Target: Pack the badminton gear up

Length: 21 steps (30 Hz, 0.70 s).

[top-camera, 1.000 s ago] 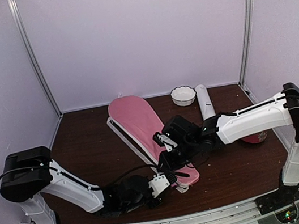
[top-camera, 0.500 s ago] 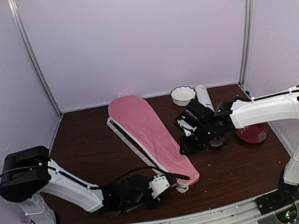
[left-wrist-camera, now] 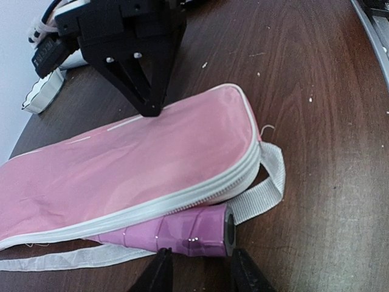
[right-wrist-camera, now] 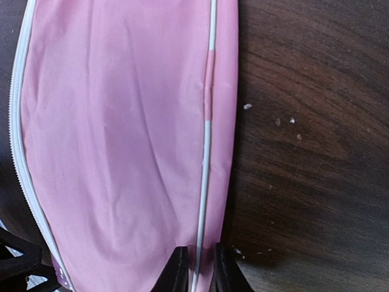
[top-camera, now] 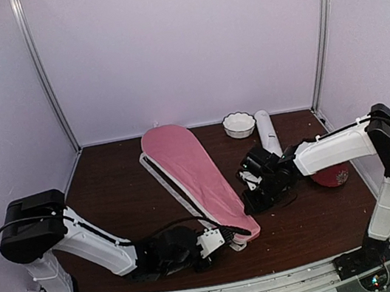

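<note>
The long pink cover (top-camera: 190,168) lies diagonally on the table, narrow end toward the front. A pink racket handle (left-wrist-camera: 176,234) sticks out from under its zipped edge (left-wrist-camera: 200,188). My left gripper (top-camera: 226,240) is open, and its fingertips (left-wrist-camera: 159,274) sit just short of that handle. My right gripper (top-camera: 252,202) is pressed onto the cover's right edge, with its jaws nearly closed on the white-piped fabric (right-wrist-camera: 203,182). It also shows in the left wrist view (left-wrist-camera: 149,109). The long white tube (top-camera: 266,132) lies at the back right. No shuttlecocks are in view.
A small white scalloped bowl (top-camera: 239,124) stands at the back beside the tube. A red patterned dish (top-camera: 335,176) is partly hidden behind my right arm. A white strap (left-wrist-camera: 267,185) loops out from the cover's narrow end onto the dark wood table (top-camera: 114,197).
My right gripper lifted from the cover's narrow end toward the back right, then came down on the cover's right edge. My left arm has barely moved.
</note>
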### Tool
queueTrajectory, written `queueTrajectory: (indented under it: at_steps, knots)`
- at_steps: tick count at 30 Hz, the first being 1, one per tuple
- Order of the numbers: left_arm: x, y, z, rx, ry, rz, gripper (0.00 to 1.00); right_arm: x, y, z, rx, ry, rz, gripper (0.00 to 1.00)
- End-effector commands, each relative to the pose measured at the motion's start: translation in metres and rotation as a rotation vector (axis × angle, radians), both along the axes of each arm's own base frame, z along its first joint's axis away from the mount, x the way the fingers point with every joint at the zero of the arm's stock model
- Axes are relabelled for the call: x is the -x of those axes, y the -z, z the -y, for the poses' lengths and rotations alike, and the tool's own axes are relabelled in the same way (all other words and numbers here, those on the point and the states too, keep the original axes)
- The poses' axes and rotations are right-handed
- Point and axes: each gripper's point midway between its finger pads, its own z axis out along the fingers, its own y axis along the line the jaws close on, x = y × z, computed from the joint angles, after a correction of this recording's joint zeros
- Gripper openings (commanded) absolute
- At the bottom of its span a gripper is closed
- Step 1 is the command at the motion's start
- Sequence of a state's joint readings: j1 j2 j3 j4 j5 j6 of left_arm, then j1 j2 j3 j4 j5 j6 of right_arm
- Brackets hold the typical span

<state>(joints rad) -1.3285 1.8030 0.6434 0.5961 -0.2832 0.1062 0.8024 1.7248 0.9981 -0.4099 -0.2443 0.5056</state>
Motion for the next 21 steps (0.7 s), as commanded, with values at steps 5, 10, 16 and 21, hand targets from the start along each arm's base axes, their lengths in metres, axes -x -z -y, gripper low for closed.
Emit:
queueTrajectory:
  at_steps: [5,10,16,21]
  knots:
    - [-0.011,-0.006,0.014,0.03,-0.042,0.027,0.28,0.015,0.02,-0.013,-0.101,-0.013,-0.08,0.11]
    - [-0.018,-0.006,0.015,0.034,-0.075,0.04,0.24,0.023,0.026,-0.014,-0.107,-0.024,-0.097,0.05]
    - [-0.026,-0.028,0.02,0.092,-0.113,0.07,0.22,0.034,0.028,-0.021,-0.111,-0.053,-0.105,0.02]
    - [-0.036,-0.042,0.025,0.124,-0.129,0.095,0.21,0.046,0.031,-0.031,-0.114,-0.08,-0.115,0.0]
